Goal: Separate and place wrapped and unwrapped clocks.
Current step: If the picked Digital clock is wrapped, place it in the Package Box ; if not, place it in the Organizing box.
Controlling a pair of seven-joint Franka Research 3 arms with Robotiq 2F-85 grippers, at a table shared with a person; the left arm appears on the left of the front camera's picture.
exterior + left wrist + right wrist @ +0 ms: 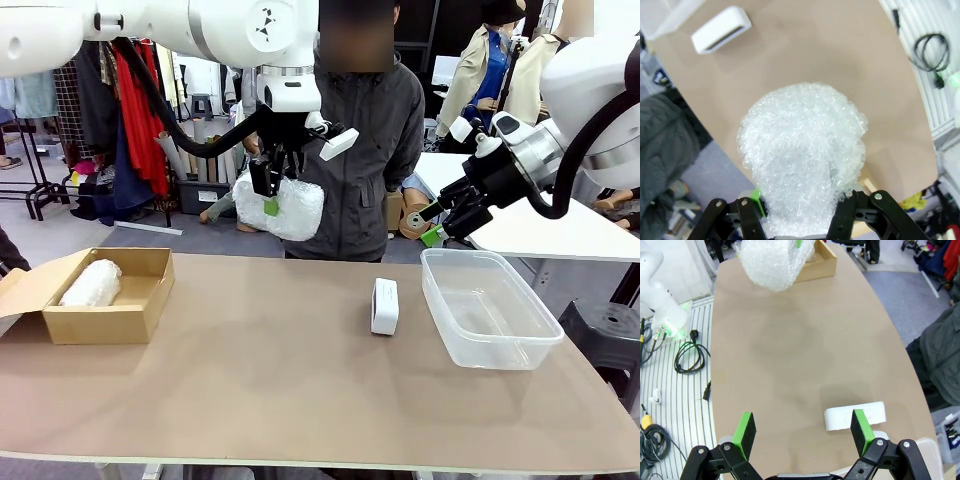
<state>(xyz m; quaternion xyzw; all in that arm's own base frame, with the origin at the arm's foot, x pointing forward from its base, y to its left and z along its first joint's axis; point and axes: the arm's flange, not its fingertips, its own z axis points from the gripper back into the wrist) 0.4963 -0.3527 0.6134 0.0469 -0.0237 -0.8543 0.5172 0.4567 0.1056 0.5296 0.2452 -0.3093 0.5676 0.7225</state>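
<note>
**Step in hand.** The left gripper (268, 197) is clamped tight on 1 bubble-wrapped clock (297, 210) and holds it in the air, clear of the table (300, 400), at about 12 o'clock over the far edge. The bundle hangs below the fingers; in the left wrist view the wrap bulges out on both sides of them. This is judged to be the carry stage for the 2nd wrapped item. Another wrapped clock (90, 283) lies inside the open cardboard box (140, 322) at 9 o'clock.

The right gripper (437, 226) stands fully open with nothing in it, off the surface at about 2 o'clock, near the far end of the clear plastic tub (530, 345). The bare white clock (384, 306) stands on edge just beside the tub, at its 9 o'clock, untouched.

**Next move.** The held bundle likely needs to travel toward 9 o'clock and come down beside the one in the box. Room there looks tight, so release should be low. The bare clock is probably bound for the tub.

**Surface and room.** The tabletop is plain tan and matte. A person in a grey jacket (375, 150) stands at 12 o'clock. A clothes rack (140, 110) stands behind at 10 o'clock.
</note>
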